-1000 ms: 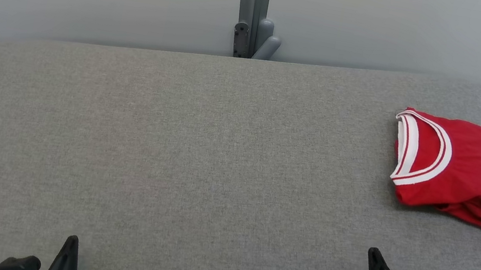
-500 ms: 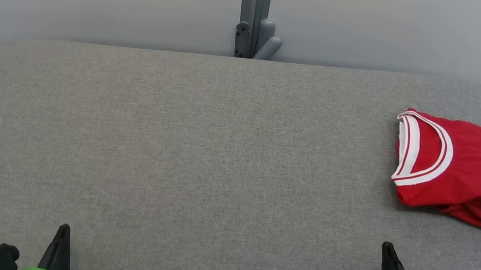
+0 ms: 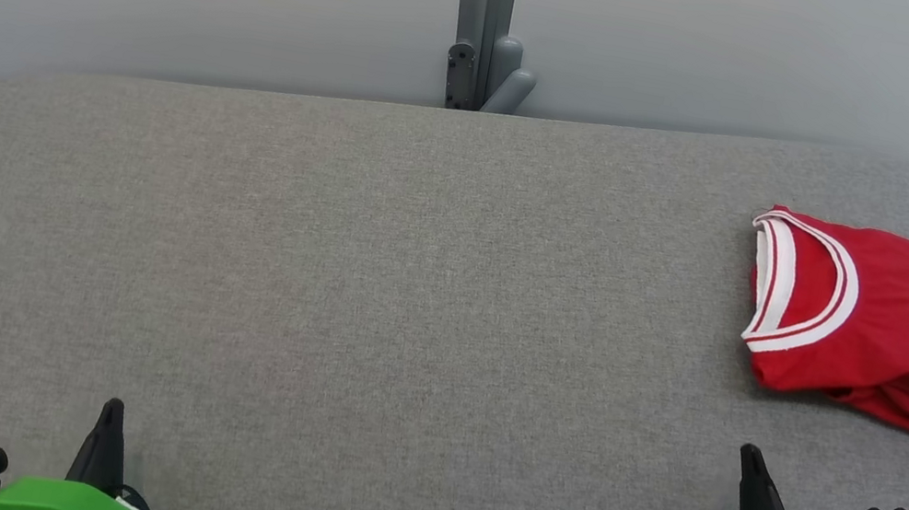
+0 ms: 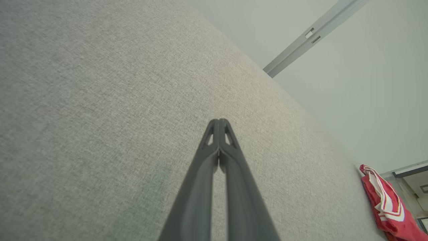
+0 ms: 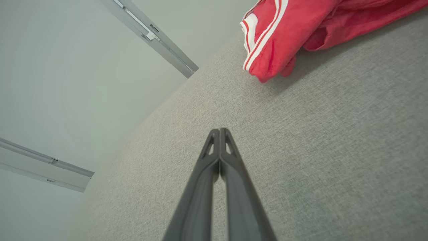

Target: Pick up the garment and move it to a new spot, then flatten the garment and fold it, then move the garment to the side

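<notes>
The garment is a red jersey with white-trimmed collar and dark lettering, lying folded at the far right of the grey table. It also appears at the lower right of the left wrist view as the garment and at the top of the right wrist view as the garment. My right gripper is shut and empty, hovering near the front edge below the jersey. My left gripper is shut and empty at the lower left, far from the jersey. Both wrist views show the fingers pressed together: left gripper, right gripper.
A grey post with a hinge bracket stands behind the table's far edge against a pale wall. The table's right edge runs close beside the jersey. Broad bare fabric surface lies between the two grippers.
Both grippers have risen further into the head view; the right one drifted rightward and the left one leftward. The jersey stays where it lies.
</notes>
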### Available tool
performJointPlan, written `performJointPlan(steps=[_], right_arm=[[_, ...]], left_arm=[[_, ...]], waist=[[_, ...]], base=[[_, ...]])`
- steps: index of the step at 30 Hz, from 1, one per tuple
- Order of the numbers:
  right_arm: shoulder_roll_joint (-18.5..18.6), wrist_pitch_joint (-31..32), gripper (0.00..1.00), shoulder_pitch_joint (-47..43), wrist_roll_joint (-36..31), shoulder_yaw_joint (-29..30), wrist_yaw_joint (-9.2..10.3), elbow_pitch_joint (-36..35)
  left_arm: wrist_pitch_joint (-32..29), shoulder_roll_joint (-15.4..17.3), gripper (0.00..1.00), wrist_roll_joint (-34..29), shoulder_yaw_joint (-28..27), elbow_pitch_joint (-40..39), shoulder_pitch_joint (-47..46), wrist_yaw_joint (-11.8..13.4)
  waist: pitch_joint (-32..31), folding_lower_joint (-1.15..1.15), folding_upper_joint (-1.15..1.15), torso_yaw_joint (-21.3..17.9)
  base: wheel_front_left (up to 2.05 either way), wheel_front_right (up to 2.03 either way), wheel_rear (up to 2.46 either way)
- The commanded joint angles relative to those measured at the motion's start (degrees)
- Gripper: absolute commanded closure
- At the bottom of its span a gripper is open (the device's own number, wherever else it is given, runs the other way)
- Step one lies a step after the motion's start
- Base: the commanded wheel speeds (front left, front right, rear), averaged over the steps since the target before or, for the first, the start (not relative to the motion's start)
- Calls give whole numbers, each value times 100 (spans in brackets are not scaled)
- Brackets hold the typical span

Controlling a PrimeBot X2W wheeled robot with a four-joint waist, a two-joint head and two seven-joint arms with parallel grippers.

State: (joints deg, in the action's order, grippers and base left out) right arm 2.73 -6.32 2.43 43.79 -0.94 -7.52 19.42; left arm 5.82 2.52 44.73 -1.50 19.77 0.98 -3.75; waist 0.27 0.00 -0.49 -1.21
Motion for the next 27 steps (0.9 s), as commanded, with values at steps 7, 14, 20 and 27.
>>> performJointPlan(steps=[7, 14, 20, 27], right_arm=[[43, 148, 100, 163, 607, 95, 1, -147], [48, 277, 100, 198, 1117, 163, 1, -194], [51, 378, 100, 223, 1524, 219, 1, -234], [52, 490, 100, 245, 1964, 285, 1, -277]], left_arm=[[-143, 26, 100, 601, -74, -143, -226, -77], [-276, 28, 100, 1095, -131, -196, -289, -113], [-381, 31, 100, 1493, -170, -240, -353, -142], [-497, 34, 100, 1929, -217, -278, -403, -180]], waist=[[-1, 0, 17, 9], [-2, 0, 19, 19], [-2, 0, 22, 27], [-3, 0, 25, 36]], base=[[0, 0, 0], [0, 0, 0], [0, 0, 0], [0, 0, 0]])
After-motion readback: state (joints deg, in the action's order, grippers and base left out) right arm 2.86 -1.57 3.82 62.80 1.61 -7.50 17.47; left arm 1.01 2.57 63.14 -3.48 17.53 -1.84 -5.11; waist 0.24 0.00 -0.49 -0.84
